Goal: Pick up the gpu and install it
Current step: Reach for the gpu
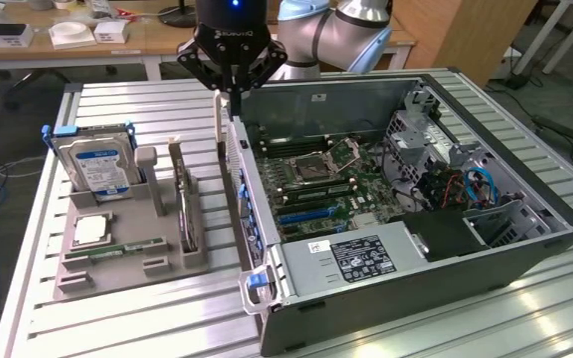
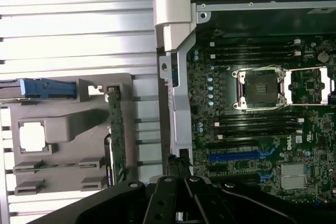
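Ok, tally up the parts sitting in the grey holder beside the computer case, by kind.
hard drive: 1
processor chip: 1
memory stick: 1
gpu: 1
Total: 4
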You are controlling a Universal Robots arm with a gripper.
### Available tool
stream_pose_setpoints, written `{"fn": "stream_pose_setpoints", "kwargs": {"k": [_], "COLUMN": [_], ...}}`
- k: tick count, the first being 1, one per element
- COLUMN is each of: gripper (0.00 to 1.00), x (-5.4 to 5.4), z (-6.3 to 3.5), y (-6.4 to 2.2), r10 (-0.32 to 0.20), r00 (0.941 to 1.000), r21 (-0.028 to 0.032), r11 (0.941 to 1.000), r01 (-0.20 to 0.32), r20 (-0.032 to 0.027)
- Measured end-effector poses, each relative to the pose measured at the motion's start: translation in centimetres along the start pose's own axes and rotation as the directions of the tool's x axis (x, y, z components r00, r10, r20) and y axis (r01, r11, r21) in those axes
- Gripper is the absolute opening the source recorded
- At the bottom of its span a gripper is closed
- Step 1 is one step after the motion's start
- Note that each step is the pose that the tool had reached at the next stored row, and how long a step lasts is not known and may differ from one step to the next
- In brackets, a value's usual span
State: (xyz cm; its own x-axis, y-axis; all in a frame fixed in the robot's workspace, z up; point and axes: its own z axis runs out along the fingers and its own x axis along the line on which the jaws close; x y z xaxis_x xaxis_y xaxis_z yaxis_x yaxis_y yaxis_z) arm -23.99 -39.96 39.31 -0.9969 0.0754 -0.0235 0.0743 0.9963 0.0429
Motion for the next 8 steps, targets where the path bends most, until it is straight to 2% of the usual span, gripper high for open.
{"fn": "stream_pose_setpoints", "kwargs": {"k": [8], "gripper": [0.1], "x": [1.9], "z": [-0.05], "y": [-0.17], "r10": [0.0], "r00": [1.0], "r21": [0.0001], "r11": [1.0], "r01": [0.0], "r20": [-0.0001]}}
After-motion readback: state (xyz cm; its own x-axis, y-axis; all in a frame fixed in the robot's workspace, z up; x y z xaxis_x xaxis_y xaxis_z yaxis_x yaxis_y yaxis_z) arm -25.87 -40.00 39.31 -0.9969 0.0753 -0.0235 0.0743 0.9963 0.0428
